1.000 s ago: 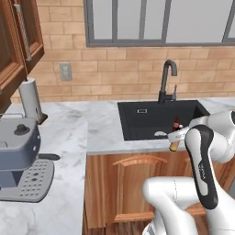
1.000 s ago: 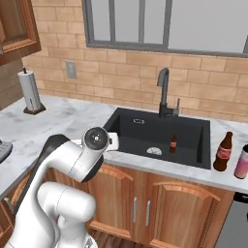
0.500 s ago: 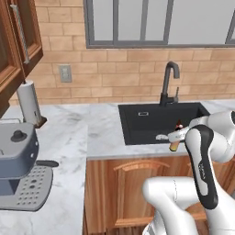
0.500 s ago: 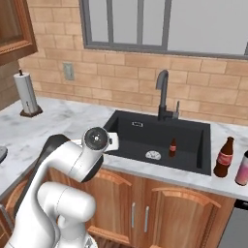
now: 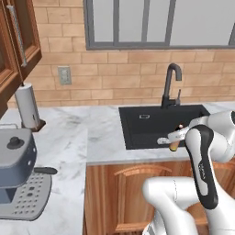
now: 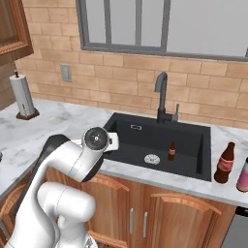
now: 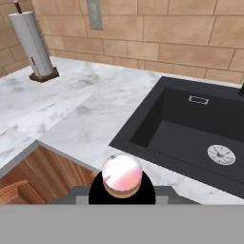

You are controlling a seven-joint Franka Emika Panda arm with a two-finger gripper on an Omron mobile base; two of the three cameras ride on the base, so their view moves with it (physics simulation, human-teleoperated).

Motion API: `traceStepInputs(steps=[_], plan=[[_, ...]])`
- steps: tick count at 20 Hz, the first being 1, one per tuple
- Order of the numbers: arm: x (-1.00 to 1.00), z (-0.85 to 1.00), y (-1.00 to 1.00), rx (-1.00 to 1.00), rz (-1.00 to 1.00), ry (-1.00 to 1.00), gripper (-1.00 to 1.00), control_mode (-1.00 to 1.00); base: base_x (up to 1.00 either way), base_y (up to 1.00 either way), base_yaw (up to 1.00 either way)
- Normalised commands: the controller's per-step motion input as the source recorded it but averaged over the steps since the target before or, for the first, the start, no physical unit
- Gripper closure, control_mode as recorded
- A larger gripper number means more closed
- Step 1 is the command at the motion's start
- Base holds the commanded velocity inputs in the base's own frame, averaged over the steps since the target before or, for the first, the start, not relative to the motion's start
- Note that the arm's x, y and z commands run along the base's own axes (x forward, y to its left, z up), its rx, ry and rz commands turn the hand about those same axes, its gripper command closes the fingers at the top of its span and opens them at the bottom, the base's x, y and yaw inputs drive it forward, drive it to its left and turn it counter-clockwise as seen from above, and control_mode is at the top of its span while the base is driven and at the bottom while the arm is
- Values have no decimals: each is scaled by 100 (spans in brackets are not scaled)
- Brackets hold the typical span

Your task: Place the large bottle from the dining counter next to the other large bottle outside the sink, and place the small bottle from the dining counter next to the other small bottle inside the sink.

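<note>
My gripper point(image 5: 173, 141) hangs short of the sink point(image 6: 193, 131), closed around a pale, pink-topped bottle point(image 7: 122, 175). In the hand view I see that bottle end-on, low in the picture, and it hides the fingers, so I cannot tell how wide they stand or whether this is the large or the small one. Ahead of the hand, the marble counter point(image 7: 86, 109) meets the black basin, with the drain point(image 7: 221, 154) off to one side. From the right base view, a small dark bottle point(image 6: 171, 150) stands upright in the basin, just beside the drain and in front of the faucet point(image 6: 162, 97). On the counter right of the sink stands a large brown bottle point(image 6: 224, 163), with a pink container point(image 6: 243, 175) near it at the picture's edge. Far left, a paper towel roll point(image 7: 32, 45) stands by the brick wall, and a coffee machine point(image 5: 16, 179) sits nearer the base.
</note>
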Motion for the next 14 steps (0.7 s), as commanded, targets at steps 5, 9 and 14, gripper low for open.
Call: traceStepInputs(steps=[5,9,14], plan=[[0,0,0,0,0,0,100,100,32,0,0],[0,0,0,0,0,0,100,100,33,0,0],[0,0,0,0,0,0,100,100,34,0,0]])
